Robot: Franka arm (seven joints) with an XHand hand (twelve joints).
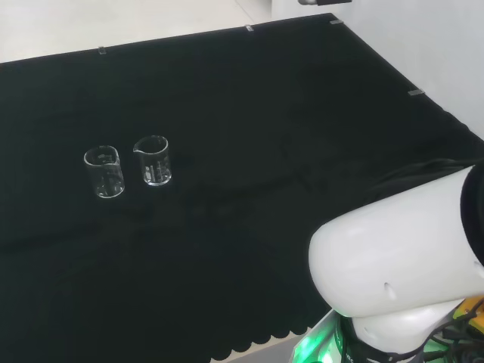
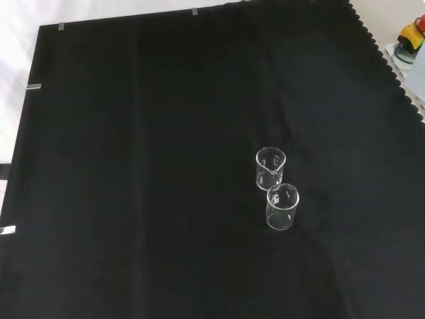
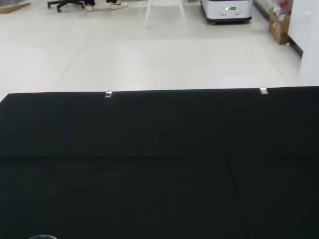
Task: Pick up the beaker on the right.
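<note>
Two small clear glass beakers stand upright and close together on the black cloth, both looking empty. In the head view they are side by side at the left: one beaker (image 1: 153, 160) on the right with its spout to the left, the other beaker (image 1: 103, 172) just left of it. In the front view the first beaker (image 2: 271, 168) is the farther one and the other beaker (image 2: 283, 206) stands nearer, right of centre. A faint glass rim (image 3: 42, 236) shows in the wrist view. The arm's white link (image 1: 401, 249) sits far right of the beakers in the head view.
The black cloth (image 2: 146, 186) covers the bench, held by small clips (image 1: 101, 50) along its edges. Its scalloped hem (image 2: 388, 56) runs along the front view's upper right, next to a red and yellow object (image 2: 412, 34). The wrist view looks over the cloth to a pale floor (image 3: 159, 55).
</note>
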